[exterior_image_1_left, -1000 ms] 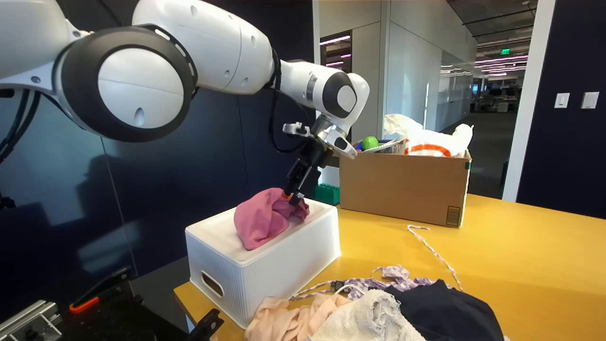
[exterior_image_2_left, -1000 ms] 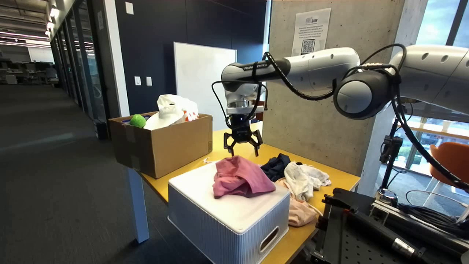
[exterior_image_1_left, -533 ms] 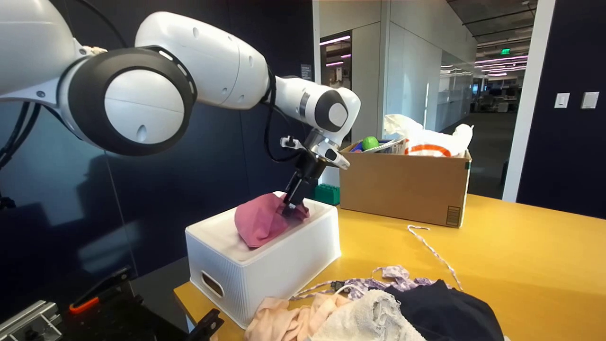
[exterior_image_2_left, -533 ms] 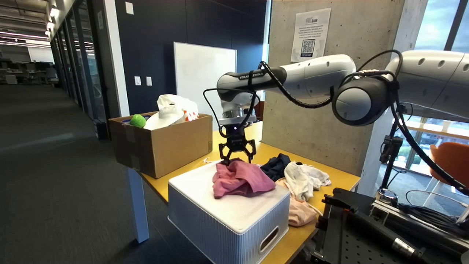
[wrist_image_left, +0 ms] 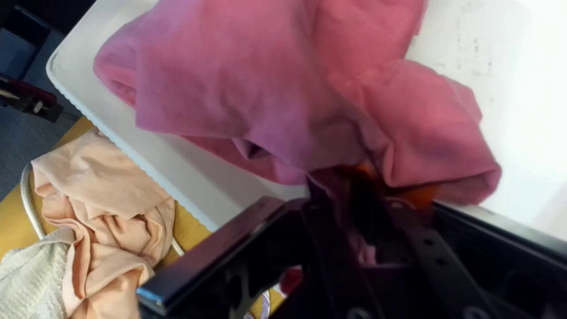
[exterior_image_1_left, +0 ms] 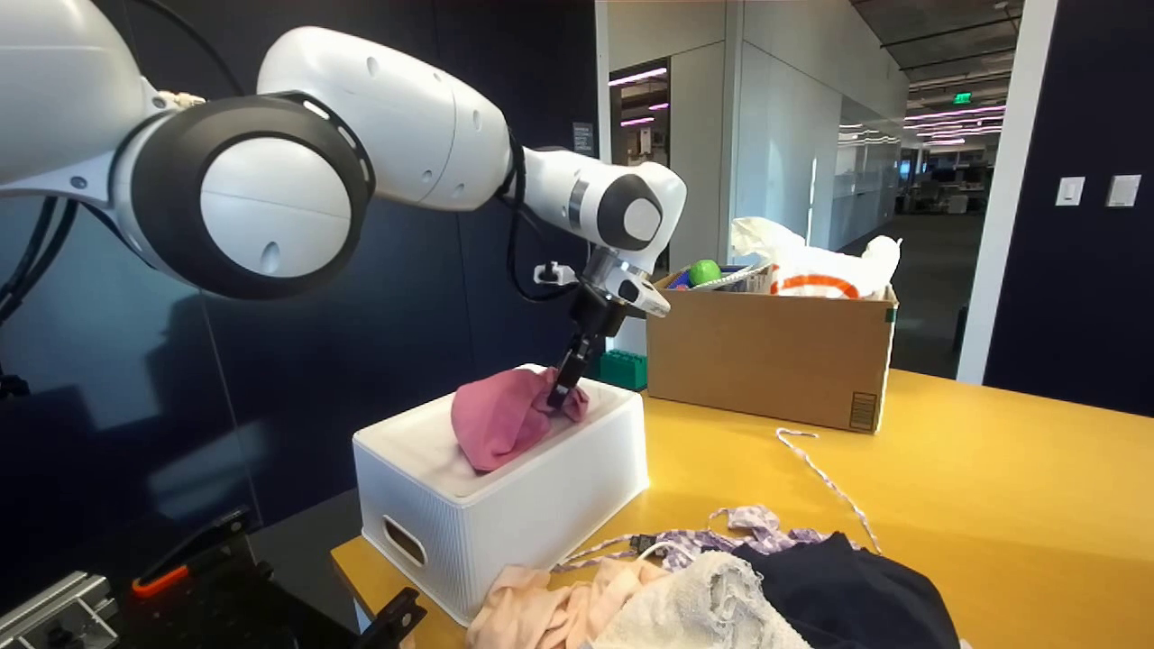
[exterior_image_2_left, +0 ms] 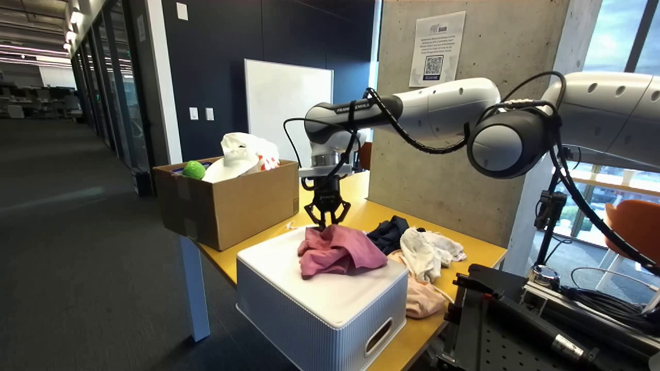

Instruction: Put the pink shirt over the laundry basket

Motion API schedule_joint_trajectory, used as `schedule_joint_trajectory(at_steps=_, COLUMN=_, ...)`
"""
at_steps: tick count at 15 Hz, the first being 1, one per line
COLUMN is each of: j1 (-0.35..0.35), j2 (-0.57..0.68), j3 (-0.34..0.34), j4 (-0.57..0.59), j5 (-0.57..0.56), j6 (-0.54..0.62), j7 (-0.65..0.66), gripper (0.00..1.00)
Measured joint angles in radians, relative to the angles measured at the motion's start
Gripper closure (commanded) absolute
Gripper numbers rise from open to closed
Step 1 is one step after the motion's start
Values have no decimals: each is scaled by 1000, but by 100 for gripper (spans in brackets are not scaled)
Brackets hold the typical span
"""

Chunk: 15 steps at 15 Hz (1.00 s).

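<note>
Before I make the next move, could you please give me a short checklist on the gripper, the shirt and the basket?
1. Shirt on top of the basket: ok.
2. Shirt spread over it: not ok, it lies bunched with bare top around it.
3. Shirt between the jaws of the gripper: ok, pink folds show there in the wrist view.
4. Grip firm enough to pull: cannot tell.
5. Other clothes apart from the shirt: ok, they lie beside the basket on the table.
6. Basket set in from the table edge: not ok, a long side sits at or past it.
</note>
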Motion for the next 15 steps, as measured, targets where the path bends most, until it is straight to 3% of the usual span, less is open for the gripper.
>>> schedule_joint_trajectory(at_steps=12, j1=9, j2=-112, j3=-41, j4=2, j5=-57, j6=86, j7=298, gripper=99)
schedule_joint_trajectory(at_steps=15, j1=7, j2=-151, j3=-75, j4=-3, j5=-110, j6=-23, j7=393, gripper=99)
